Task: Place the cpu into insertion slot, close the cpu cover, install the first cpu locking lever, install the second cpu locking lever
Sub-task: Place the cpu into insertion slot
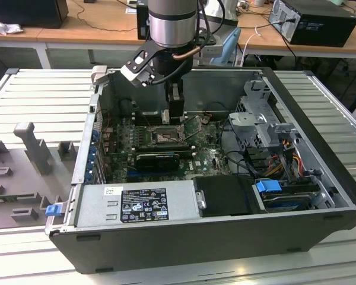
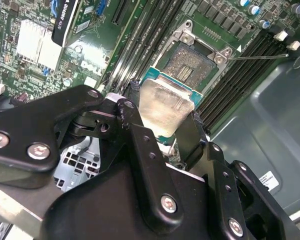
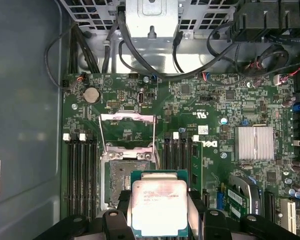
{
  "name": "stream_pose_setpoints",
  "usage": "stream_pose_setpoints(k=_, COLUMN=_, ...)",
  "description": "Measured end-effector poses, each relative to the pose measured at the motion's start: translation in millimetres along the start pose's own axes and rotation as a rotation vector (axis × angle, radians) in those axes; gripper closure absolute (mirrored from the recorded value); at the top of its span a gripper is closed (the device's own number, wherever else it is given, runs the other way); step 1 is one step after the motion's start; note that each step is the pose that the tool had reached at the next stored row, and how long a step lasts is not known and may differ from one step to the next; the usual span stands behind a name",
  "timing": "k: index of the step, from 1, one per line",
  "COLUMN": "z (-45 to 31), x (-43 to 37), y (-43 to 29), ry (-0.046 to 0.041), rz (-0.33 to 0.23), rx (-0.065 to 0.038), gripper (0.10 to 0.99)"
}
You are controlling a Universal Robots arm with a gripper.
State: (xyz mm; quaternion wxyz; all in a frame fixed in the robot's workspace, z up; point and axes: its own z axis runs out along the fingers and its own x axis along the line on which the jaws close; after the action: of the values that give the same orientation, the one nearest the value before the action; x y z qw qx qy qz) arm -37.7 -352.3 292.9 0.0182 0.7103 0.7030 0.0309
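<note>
Your gripper point(image 3: 159, 212) clamps the cpu point(image 3: 159, 197); in the exterior view it hangs twelve o'clock of the insertion slot point(image 1: 165, 135); the cpu cover point(image 3: 127, 117) stands raised

cpu point(image 3: 160, 207): pale silver top, teal-green rim, faint pinkish marks, maybe print. gripper point(image 2: 165, 114): black, silver screws. insertion slot point(image 3: 119, 175): dark grey, speckled. cpu cover point(image 3: 127, 118): silvery. circuit board point(image 3: 225, 170): green. heatsink point(image 3: 254, 142): white, fine stripes. case wall point(image 3: 25, 125): blue-grey. table point(image 1: 41, 101): pale grey, ribbed.
</note>
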Motion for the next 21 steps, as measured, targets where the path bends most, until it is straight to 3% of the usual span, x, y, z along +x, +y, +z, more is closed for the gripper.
stream_pose_setpoints(k=4, z=7.3, x=-0.1, y=-0.5, ry=-0.0011, rz=0.000, rx=0.000, gripper=0.557)
stream_pose_setpoints(k=14, z=16.9, x=-0.1, y=-1.5, ry=-0.0016, rz=0.001, rx=-0.004, gripper=0.557)
stream_pose_setpoints(k=21, z=24.5, x=0.1, y=-2.4, ry=0.0030, rz=0.001, rx=-0.004, gripper=0.557)
